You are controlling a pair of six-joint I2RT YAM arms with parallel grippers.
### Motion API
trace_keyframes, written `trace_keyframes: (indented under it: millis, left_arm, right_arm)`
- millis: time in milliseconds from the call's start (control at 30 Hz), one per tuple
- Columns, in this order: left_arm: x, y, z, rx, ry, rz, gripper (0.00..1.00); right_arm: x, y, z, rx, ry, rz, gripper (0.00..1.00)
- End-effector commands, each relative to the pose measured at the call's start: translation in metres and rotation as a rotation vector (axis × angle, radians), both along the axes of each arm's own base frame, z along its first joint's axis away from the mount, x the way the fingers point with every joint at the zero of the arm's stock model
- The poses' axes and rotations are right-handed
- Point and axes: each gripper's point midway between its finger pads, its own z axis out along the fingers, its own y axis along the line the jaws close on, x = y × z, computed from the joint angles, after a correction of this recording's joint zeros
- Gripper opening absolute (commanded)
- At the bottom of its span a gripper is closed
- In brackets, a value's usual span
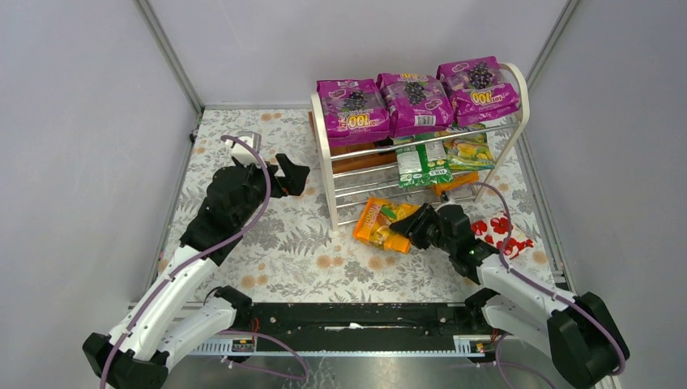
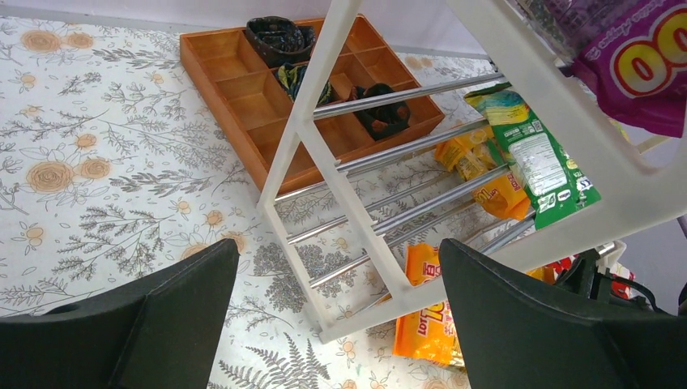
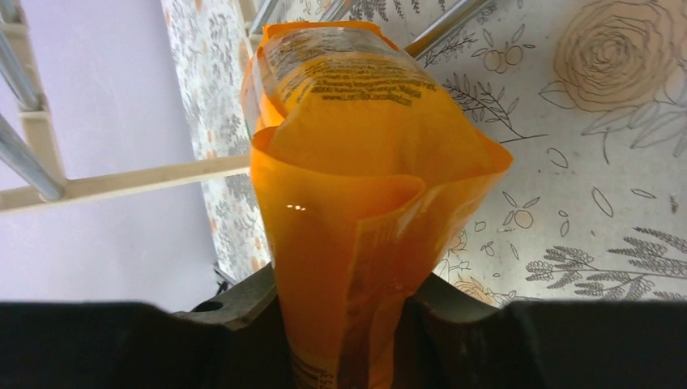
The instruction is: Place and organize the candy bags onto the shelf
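The white shelf [image 1: 327, 159] stands at the back with three magenta candy bags [image 1: 416, 101] on its top tier. A green-white bag [image 1: 422, 161] and a green-yellow bag [image 1: 467, 151] lie on the middle rods. An orange bag [image 1: 454, 185] shows under them. My right gripper [image 1: 415, 230] is shut on another orange candy bag [image 1: 382, 224], crumpled between the jaws in the right wrist view [image 3: 356, 194], just in front of the shelf's bottom tier. My left gripper [image 1: 293, 180] is open and empty, left of the shelf's end panel [image 2: 324, 130].
A red-and-white heart-patterned package [image 1: 502, 234] lies right of my right gripper. A brown compartmented tray [image 2: 243, 89] with dark items sits behind the shelf. Grey walls close in the flowered table [image 1: 267, 243] at the back and both sides.
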Motion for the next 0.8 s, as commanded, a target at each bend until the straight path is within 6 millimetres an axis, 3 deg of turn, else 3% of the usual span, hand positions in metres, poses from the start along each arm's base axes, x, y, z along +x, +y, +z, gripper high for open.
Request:
trace_keyframes:
  millis: [0,133,300,533,767]
  left_arm:
    - [0.001,0.001,0.015,-0.017,-0.063,0.001,0.99]
    - [0.001,0.0,0.015,-0.019,-0.062,-0.003,0.99]
    - [0.001,-0.001,0.015,-0.022,-0.062,-0.008,0.99]
    - [-0.001,-0.001,0.016,-0.023,-0.065,-0.01,0.99]
    - [-0.002,-0.002,0.015,-0.019,-0.064,-0.015,0.99]
  right_arm:
    - [0.014,-0.006,0.031,0.189,-0.045,-0.173,0.32]
    - [0.008,-0.011,0.031,0.359,-0.017,-0.249,0.28]
    - [0.013,-0.007,0.061,0.525,-0.063,-0.264,0.28]
    - [0.027,-0.01,0.097,0.641,-0.119,-0.309,0.28]
    - [0.054,-0.019,0.107,0.683,-0.179,-0.406,0.28]
